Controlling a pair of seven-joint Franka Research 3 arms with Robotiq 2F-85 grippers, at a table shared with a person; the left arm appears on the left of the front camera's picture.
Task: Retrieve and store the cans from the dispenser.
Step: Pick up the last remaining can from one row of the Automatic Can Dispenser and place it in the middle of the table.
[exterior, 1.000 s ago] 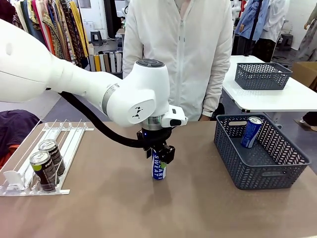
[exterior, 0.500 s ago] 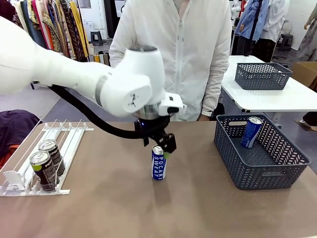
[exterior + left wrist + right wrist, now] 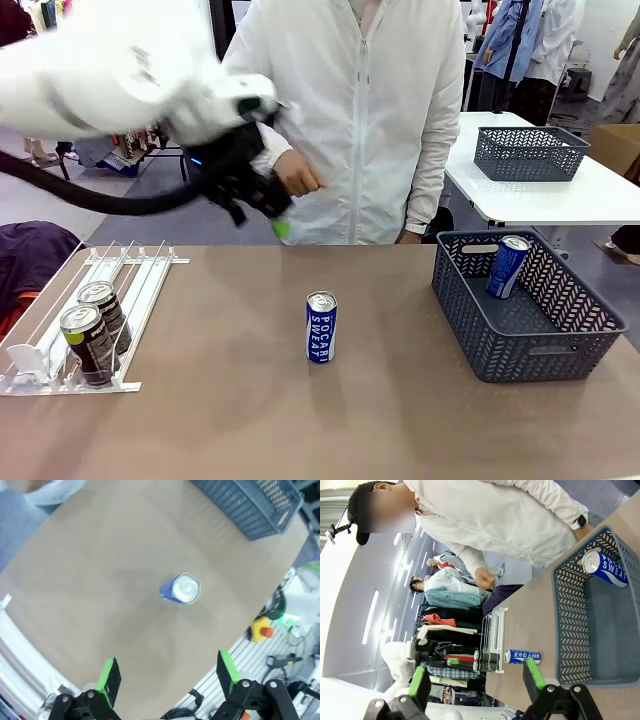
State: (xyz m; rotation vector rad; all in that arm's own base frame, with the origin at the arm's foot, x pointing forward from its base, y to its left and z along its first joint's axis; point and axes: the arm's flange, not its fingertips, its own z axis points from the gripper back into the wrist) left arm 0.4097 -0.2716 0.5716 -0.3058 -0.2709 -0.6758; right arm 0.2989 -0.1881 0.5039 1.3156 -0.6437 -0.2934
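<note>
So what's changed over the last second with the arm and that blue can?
The left gripper let go of the upright blue can at mid-table, rose, and swung away toward the robot's left, open. That can stayed put. The dark cans in the dispenser and the second blue can in the basket did not move.

The worktop (image 3: 300, 430) is plain tan-brown. The standing can (image 3: 321, 327) is blue with white lettering and a silver top, and the basket can (image 3: 507, 266) has the same colours. The basket (image 3: 530, 350) is a dark grey lattice. The dispenser (image 3: 24, 363) is white. Its dark cans (image 3: 90, 345) carry a green mark under silver tops. The left hand (image 3: 167, 670) and right hand (image 3: 475, 676) are black with green pads. The jacket (image 3: 370, 110) is white.
</note>
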